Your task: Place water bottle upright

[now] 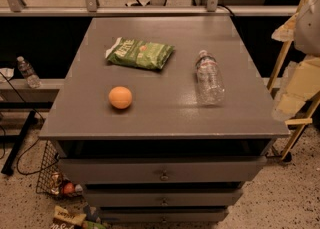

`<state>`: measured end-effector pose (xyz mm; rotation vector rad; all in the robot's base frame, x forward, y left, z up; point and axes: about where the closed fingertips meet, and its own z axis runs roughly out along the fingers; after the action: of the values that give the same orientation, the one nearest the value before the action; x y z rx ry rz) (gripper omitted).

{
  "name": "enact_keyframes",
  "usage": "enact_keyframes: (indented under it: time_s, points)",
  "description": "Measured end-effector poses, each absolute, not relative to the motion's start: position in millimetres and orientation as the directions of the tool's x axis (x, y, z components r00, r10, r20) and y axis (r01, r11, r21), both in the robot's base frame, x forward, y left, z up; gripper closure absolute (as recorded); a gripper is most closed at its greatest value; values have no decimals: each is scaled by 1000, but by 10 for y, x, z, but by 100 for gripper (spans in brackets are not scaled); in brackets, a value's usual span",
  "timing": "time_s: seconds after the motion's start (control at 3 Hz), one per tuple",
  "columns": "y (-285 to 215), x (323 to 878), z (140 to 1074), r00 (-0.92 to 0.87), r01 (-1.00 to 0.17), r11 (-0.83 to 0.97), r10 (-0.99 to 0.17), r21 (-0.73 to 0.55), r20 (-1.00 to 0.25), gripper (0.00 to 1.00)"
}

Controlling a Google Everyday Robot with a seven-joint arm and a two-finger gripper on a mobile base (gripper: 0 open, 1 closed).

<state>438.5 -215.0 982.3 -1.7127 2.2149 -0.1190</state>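
Gripper: at the right edge of view; it is open. We find the water bottle lying on its side on the grey cabinet, right of the orange ball.

Clear water bottle on its side, tabletop right; hand further right.
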Motion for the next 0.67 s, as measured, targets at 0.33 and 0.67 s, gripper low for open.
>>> enact_keyframes:
  time_s: [0.33, 0.67]
  points:
    - [-2150, 4385, 9824, -217, -924, 271, -953, -269, -213, 0]
    - [-2104, 4456, 9809, -276, -909, 331, -933, -251, -233, 0]
